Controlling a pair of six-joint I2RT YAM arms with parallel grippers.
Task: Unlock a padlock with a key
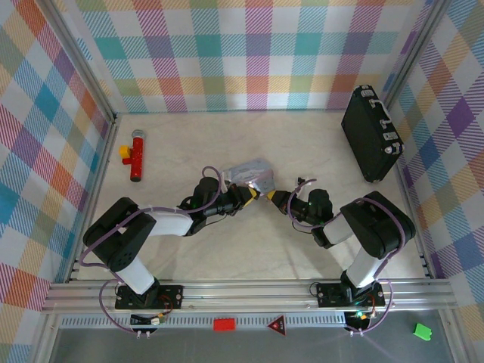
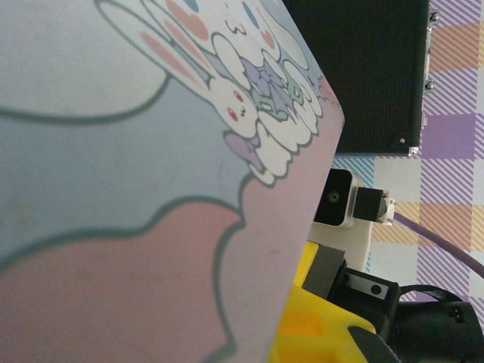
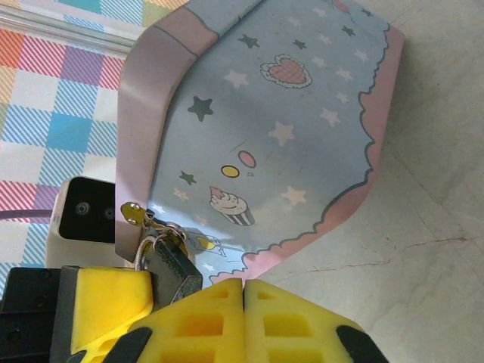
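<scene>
The padlock [image 3: 171, 263], small and dark with a silvery shackle, hangs from a brass tab on the corner of the pale blue pouch [image 3: 287, 128]. My right gripper [image 3: 243, 293] is shut just right of it, its yellow pads pressed together with nothing showing between them. The key is hidden. A yellow finger [image 3: 104, 301] of my left gripper [image 1: 253, 195] lies against the padlock's left side. That gripper is closed, and the pouch [image 2: 151, 189] covers what is between its fingers [image 2: 327, 325]. From above, both grippers meet at the pouch's [image 1: 249, 176] near edge, the right gripper [image 1: 274, 198] on the right.
A big black case [image 1: 370, 132] stands against the right wall. A red tool with a yellow part [image 1: 136, 155] lies at the far left. Checked walls close in the table on three sides.
</scene>
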